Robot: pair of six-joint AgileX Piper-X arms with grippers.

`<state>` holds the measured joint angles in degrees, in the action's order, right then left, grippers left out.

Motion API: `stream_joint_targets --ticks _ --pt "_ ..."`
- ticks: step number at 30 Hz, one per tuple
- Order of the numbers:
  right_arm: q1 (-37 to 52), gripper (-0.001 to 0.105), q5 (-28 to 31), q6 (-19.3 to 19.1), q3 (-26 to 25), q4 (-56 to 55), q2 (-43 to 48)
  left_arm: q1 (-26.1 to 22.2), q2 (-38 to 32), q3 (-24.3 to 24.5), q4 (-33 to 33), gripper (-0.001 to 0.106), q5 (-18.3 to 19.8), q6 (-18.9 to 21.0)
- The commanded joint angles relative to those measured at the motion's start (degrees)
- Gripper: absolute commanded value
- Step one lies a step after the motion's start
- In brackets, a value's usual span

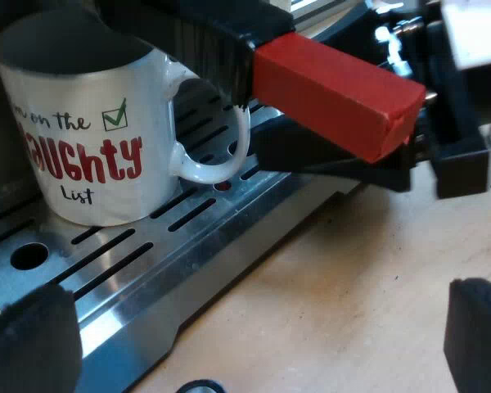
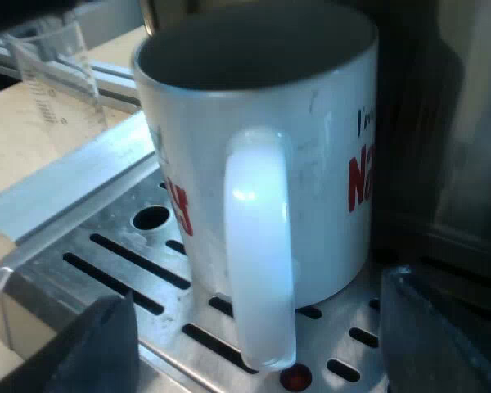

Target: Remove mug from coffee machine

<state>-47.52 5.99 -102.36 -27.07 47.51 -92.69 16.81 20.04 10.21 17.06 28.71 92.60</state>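
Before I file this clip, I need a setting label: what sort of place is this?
Probably a coffee-making station on a wooden tabletop: a white mug sits on an espresso machine's slotted drip tray, the holder's red-ended handle juts above it, and a measuring glass stands nearby.

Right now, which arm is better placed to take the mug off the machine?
Probably the right. The right gripper, open, squarely faces the mug handle, a finger either side. The left gripper hangs back beyond the tray, the red handle end in its way.
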Motion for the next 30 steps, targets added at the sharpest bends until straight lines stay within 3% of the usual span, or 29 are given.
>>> stream_joint_targets --ticks 1,7,10,19,21,23,24,25,27,30 --pt "-0.1 0.063 0.6 -0.3 -2.0 2.0 -1.9 0.4 0.0 0.2 -1.1 0.090 0.7 0.6" --pt "-0.1 0.063 2.0 0.0 -6.1 2.0 -5.9 0.4 0.0 0.2 -1.1 0.090 0.7 0.6" --pt "-0.1 0.063 3.5 2.4 -7.8 2.0 -7.4 0.4 0.0 0.2 -1.1 0.090 0.7 0.6" --pt "-0.1 0.058 4.1 2.8 -8.4 1.9 -8.1 0.4 0.0 0.2 -1.1 0.090 0.7 1.0" --pt "-0.1 0.035 4.1 2.8 -8.4 1.9 -8.1 0.4 0.0 0.2 -1.1 0.090 0.7 1.0" --pt "-0.1 0.025 4.1 2.8 -8.4 1.9 -8.1 0.4 0.0 0.2 -1.1 0.090 0.7 1.0" --pt "-0.1 0.012 4.1 2.8 -8.4 1.9 -8.1 0.4 0.0 0.2 -1.1 0.090 0.7 1.0" --pt "-0.1 0.006 4.1 2.8 -8.4 1.9 -8.1 0.4 0.0 0.2 -1.1 0.090 0.7 1.0" --pt "-0.1 0.000 4.0 2.8 -8.4 1.9 -8.1 0.4 0.0 0.2 -1.1 0.090 0.7 1.0" --pt "-0.3 0.000 4.0 2.8 -8.4 1.2 -7.7 0.4 0.0 0.2 -1.1 0.090 0.7 1.0"
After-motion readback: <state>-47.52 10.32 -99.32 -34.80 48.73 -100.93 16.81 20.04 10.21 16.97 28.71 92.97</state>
